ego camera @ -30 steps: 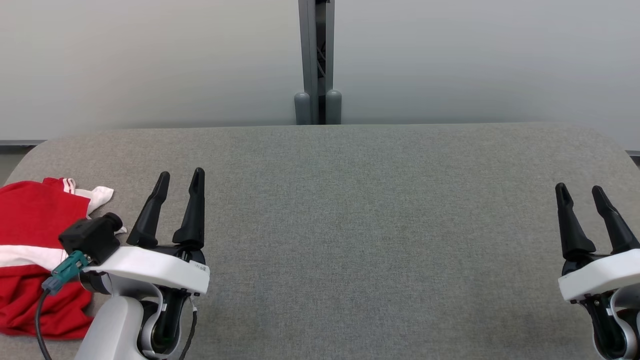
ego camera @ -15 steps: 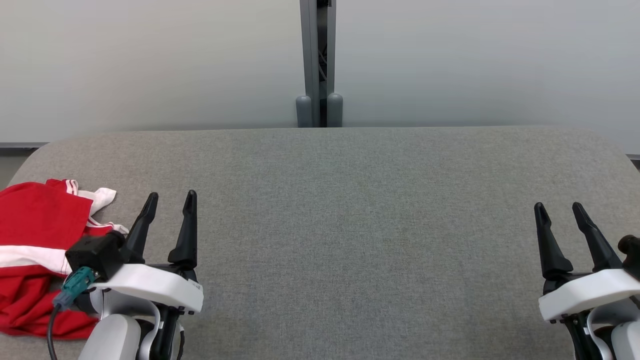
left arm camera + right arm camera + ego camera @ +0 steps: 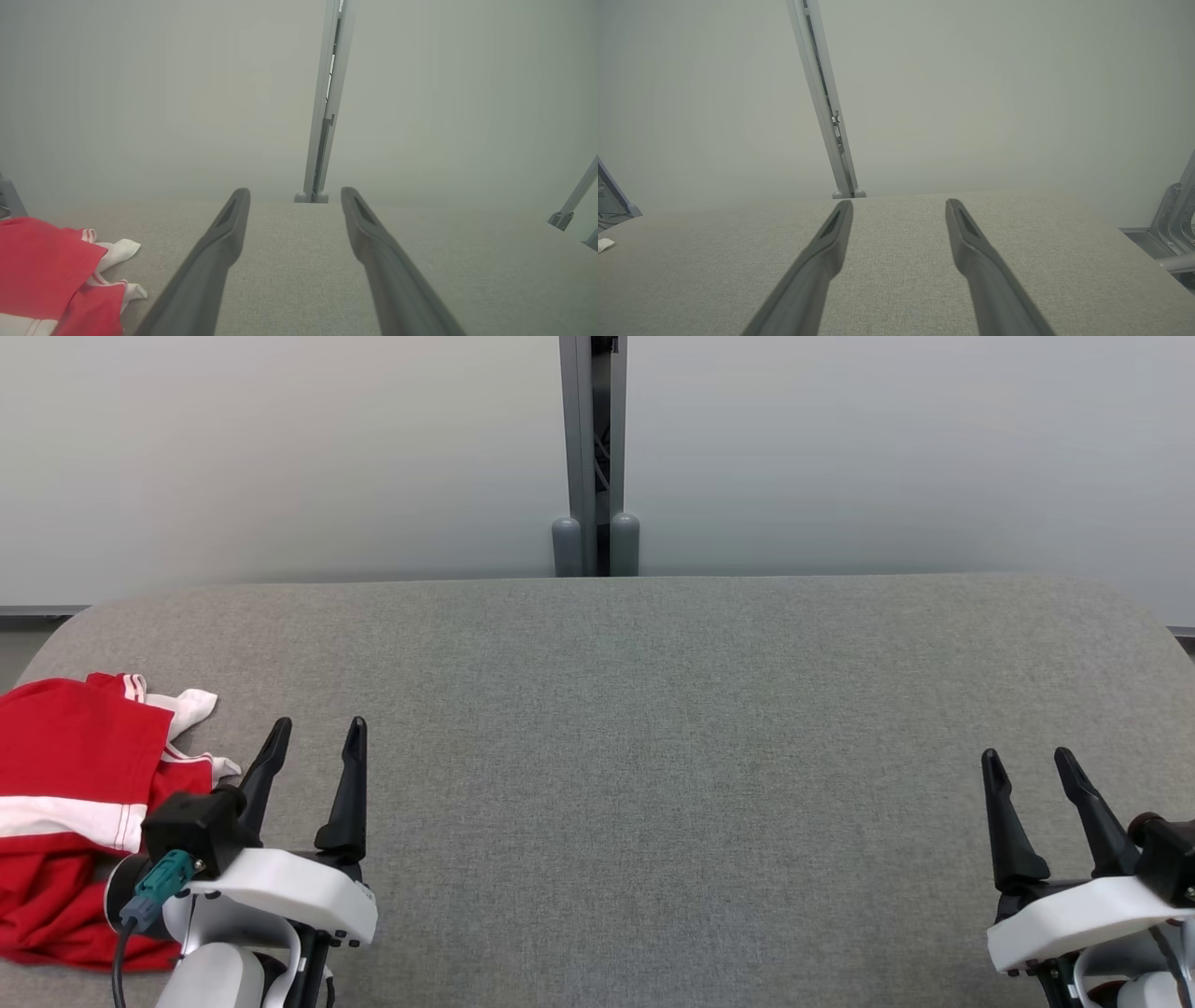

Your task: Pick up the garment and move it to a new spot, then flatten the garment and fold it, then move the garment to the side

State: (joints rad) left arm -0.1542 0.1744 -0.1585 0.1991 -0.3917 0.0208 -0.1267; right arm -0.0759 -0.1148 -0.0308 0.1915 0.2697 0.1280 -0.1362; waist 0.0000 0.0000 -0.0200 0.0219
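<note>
- The left pincer [image 3: 317,722] was held open and empty above the grey worktop [image 3: 653,728].
- The right pincer [image 3: 1027,755] was likewise spread wide, with nothing gripped.
- The garment [image 3: 65,784] was seen crumpled on the worktop just left of the left pincer, clear of its fingers.
- A white band across the red cloth was shown in the head view, and striped trim and a white sleeve end in the left wrist view.
- In the right wrist view, grey worktop was seen between the fingers, and a metal bracket [image 3: 1174,210] far to their right.
</note>
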